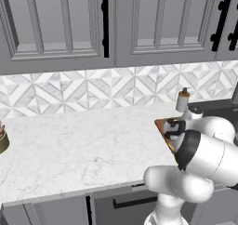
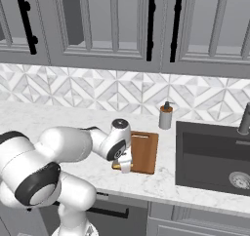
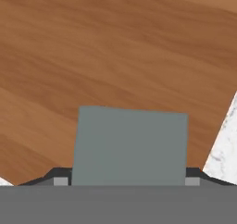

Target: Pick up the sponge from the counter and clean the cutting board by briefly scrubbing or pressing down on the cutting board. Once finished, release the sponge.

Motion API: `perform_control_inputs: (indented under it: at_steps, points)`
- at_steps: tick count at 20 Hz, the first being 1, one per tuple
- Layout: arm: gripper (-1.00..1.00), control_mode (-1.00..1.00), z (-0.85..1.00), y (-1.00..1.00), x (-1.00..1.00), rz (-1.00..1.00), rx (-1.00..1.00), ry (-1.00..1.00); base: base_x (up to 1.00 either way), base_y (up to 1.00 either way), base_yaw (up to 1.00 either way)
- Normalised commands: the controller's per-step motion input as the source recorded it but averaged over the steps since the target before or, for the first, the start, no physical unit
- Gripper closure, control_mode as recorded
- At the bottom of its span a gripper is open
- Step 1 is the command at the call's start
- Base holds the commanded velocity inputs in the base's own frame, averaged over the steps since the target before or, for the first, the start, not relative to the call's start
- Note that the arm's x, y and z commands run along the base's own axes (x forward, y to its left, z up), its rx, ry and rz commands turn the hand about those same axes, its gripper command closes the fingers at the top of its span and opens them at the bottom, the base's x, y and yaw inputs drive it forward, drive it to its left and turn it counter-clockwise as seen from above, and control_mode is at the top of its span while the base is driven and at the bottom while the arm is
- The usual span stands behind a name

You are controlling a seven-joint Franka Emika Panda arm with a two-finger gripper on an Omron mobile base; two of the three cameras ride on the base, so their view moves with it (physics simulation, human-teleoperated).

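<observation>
The grey-blue sponge (image 3: 129, 144) sits between the two dark fingertips (image 3: 60, 179) of my gripper (image 3: 127, 181), which is shut on it. Right behind it lies the reddish-brown cutting board (image 3: 115, 52). In the right base view the gripper (image 2: 124, 165) points down at the near left corner of the cutting board (image 2: 145, 151), and a sliver of the sponge's yellow layer (image 2: 117, 166) shows beside it. Whether the sponge presses on the wood I cannot tell. From the left base view, the hand (image 1: 175, 128) hangs over the cutting board (image 1: 162, 125) on the white marble counter (image 1: 69, 140).
A soap dispenser (image 2: 166, 116) stands behind the board by the backsplash. A dark sink (image 2: 215, 157) with a faucet (image 2: 244, 119) lies to the right. A brownish object (image 1: 2, 138) sits at the counter's far left. Wall cabinets hang overhead.
</observation>
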Motion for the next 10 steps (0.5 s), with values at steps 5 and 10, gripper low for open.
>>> perform_control_inputs:
  at_steps: [5, 10]
  points:
    - [1.00, -1.00, -0.19, 0.00, 0.23, 0.00, 0.03, 0.00, 0.00, 0.00, 0.00]
    - [1.00, -1.00, -0.08, 0.00, 0.20, 0.00, 0.00, 0.00, 0.00, 0.00, 0.00]
